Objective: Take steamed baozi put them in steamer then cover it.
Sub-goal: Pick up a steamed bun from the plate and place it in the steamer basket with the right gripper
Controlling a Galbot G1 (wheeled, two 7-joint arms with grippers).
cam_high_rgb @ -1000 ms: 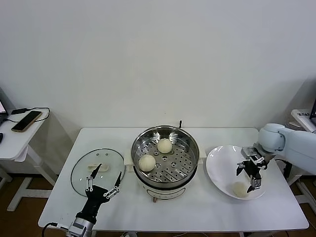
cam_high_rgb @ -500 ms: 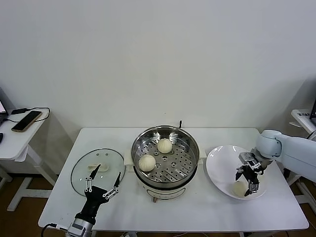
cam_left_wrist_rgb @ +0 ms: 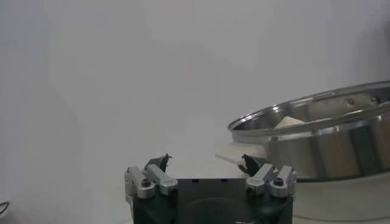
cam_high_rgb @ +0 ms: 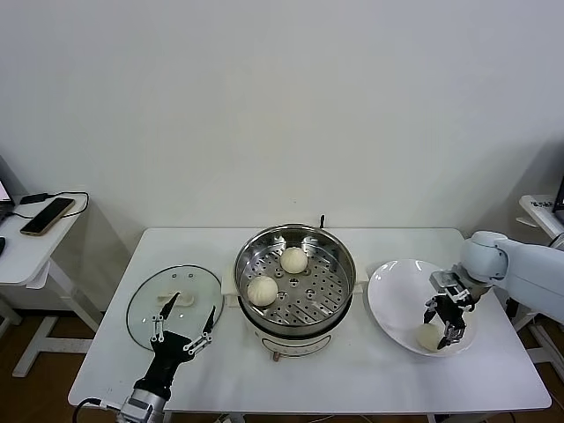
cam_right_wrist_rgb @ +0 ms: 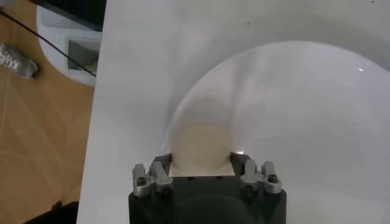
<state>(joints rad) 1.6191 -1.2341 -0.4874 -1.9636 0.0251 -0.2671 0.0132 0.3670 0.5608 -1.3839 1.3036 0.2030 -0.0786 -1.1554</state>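
Note:
The steamer stands mid-table with two steamed baozi on its perforated tray. A third baozi lies on the white plate at the right. My right gripper reaches down over it. In the right wrist view its fingers press both sides of that baozi, which still rests on the plate. The glass cover lies flat left of the steamer. My left gripper stands open at the cover's near edge, holding nothing. The left wrist view shows that gripper empty and the steamer beyond.
A small side table at the far left carries a phone and a cable. Another table corner stands at the far right, beyond the right arm. The plate sits close to the white table's right edge.
The right gripper dropped a little over the baozi on the plate and its fingers closed in onto the bun's sides. The left arm has not moved.

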